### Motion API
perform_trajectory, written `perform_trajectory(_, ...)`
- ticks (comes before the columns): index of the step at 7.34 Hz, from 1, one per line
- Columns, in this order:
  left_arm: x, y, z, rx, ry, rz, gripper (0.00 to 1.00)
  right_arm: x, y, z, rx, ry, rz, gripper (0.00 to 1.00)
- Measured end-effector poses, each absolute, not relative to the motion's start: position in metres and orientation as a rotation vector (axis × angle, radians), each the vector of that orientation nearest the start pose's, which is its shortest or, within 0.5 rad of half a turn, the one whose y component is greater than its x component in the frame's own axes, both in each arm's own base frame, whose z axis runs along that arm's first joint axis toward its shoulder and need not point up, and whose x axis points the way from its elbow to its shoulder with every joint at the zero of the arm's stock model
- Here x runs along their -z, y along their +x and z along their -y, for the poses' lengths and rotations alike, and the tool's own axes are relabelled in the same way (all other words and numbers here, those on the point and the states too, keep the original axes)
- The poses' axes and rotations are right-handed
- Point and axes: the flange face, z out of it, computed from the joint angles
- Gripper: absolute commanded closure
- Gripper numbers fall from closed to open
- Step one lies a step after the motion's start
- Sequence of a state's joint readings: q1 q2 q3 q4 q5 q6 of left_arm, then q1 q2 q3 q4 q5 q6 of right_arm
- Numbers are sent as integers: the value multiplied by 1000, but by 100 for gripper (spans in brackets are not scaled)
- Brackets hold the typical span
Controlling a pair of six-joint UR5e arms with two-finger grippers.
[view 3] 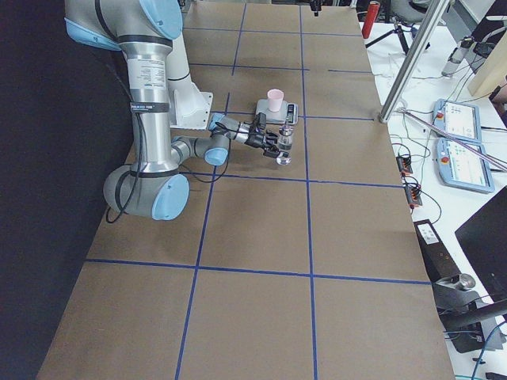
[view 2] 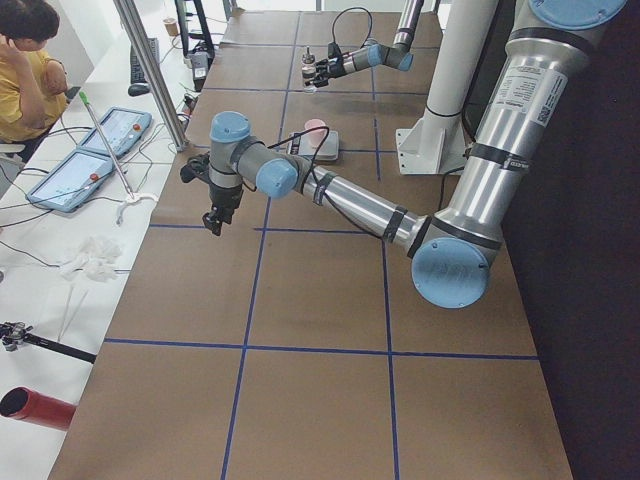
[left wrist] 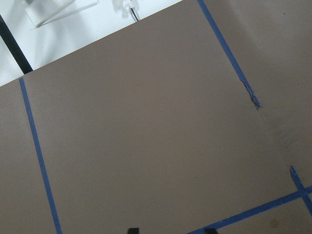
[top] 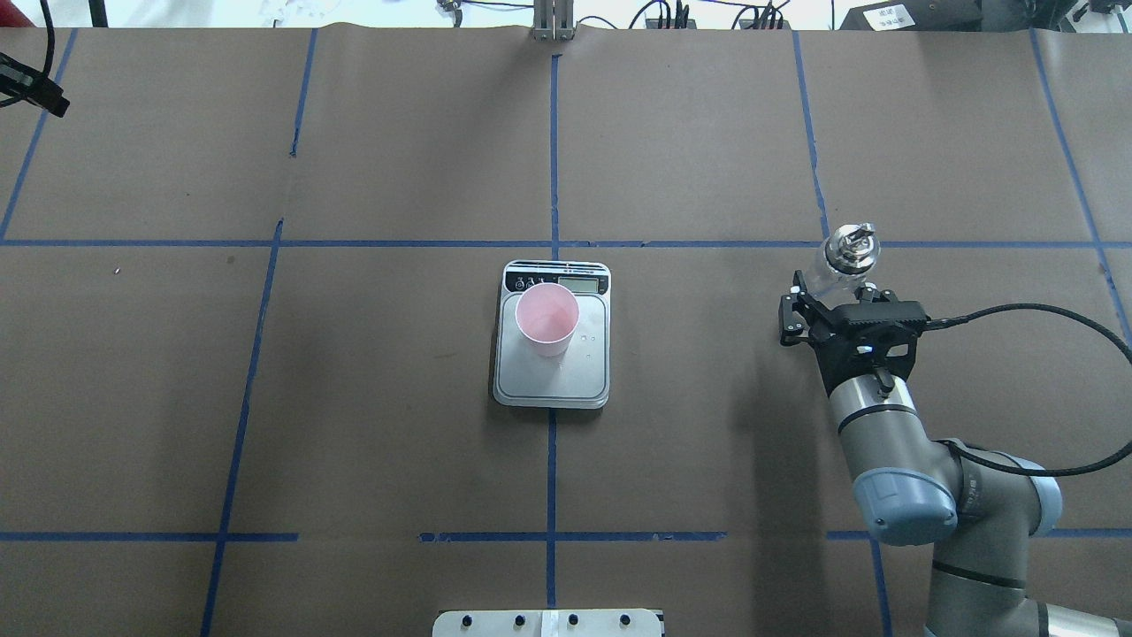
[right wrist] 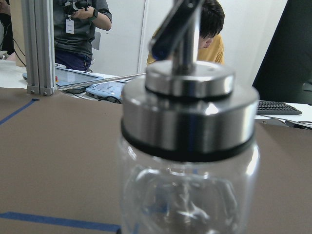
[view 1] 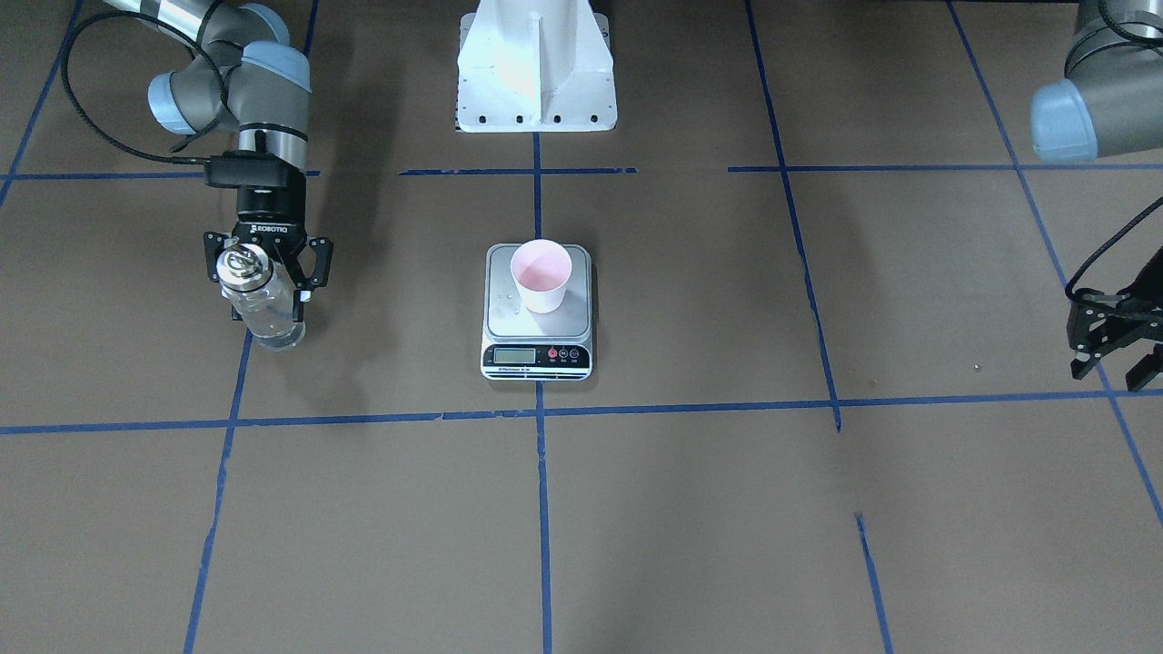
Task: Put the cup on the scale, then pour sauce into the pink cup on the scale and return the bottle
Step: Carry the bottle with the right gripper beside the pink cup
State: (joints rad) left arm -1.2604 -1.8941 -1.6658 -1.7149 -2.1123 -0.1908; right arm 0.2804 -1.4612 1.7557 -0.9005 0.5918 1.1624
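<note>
Cup placement looks finished: the cup (view 1: 541,272) stands upright on the scale (view 1: 536,356), well apart from both grippers and roughly between them. The right gripper (view 1: 271,295) is closed around the bottle (top: 847,257), fingers on the glass body below the silver cap. The bottle is upright, its base near the table under the gripper; whether it touches I cannot tell. The left gripper (view 1: 1116,350) hangs with fingers spread and nothing between them, farther from the scale than the right one.

Whether pouring is done is unclear. The cup's pink inside shows no liquid I can make out, and the sauce in the bottle is too clear to gauge. Small specks on the plate beside the cup may be drops. Setting the bottle down and letting go is left to do either way.
</note>
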Motion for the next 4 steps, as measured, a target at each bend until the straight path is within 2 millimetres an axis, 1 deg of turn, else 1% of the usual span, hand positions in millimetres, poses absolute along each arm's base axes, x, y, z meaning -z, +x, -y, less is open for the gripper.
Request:
perform_trajectory(2, -427, 112, 618, -265, 398, -647, 45, -372, -474, 361, -305, 1128, 442, 100)
perform_trajectory(3, -428, 113, 618, -268, 397, -646, 45, -344, -494, 366, -265, 1107, 387, 100)
perform_trajectory(4, -428, 113, 619, -273, 397, -646, 45, -320, -509, 368, -222, 1075, 344, 100)
